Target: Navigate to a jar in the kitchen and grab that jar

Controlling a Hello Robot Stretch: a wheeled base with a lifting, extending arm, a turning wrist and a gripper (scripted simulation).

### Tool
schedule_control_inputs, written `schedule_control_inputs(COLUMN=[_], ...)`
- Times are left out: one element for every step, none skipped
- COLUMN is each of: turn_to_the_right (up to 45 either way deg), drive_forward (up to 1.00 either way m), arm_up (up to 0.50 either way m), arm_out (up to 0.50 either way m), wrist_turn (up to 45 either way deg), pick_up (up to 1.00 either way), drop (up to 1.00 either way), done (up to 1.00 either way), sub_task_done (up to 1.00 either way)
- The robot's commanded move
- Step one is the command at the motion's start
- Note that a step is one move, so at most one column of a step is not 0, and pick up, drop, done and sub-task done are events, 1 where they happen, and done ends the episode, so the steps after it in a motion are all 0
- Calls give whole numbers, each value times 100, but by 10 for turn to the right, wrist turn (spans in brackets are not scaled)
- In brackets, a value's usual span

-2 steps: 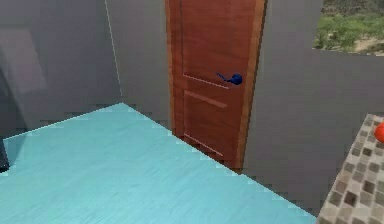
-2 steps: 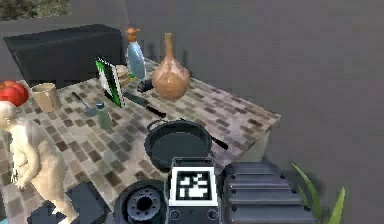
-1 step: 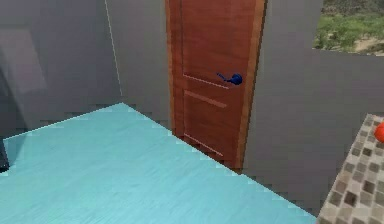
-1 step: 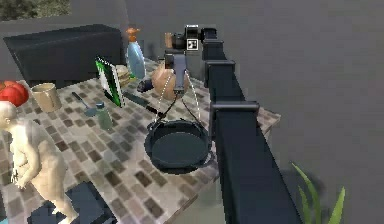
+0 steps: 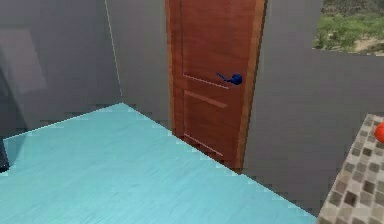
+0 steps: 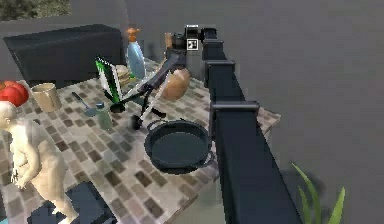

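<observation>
Two views of the grasping step. Arm side view: the dark arm rises from the bottom edge to the upper middle of the frame, over a tiled surface. The gripper angles down toward left of centre, its fingers lying across the tiles.

A brown rounded vessel, taken here to be the jar, stands on the surface just above centre, close beside the gripper's body (contact cannot be judged). How the fingers are set cannot be told, nor whether they hold anything, since things stand on the surface behind them.

Also on the surface are a dark pan at centre, a blue bottle at upper middle and a statue at lower left.

Forward view: a wooden door at upper centre, with teal floor below.

Judgement: navigation appears complete and the grasp is in hand. The next move calls for bringing the fingers to the jar, which seems to sit nearer the wrist than the fingertips, while keeping clear of pan and bottle.
</observation>
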Motion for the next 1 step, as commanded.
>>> schedule_control_inputs(turn_to_the_right=[0], drive_forward=[0], arm_up=[0], arm_out=[0], wrist_turn=[450], pick_up=[0], drop=[0], done=[0], sub_task_done=[0])
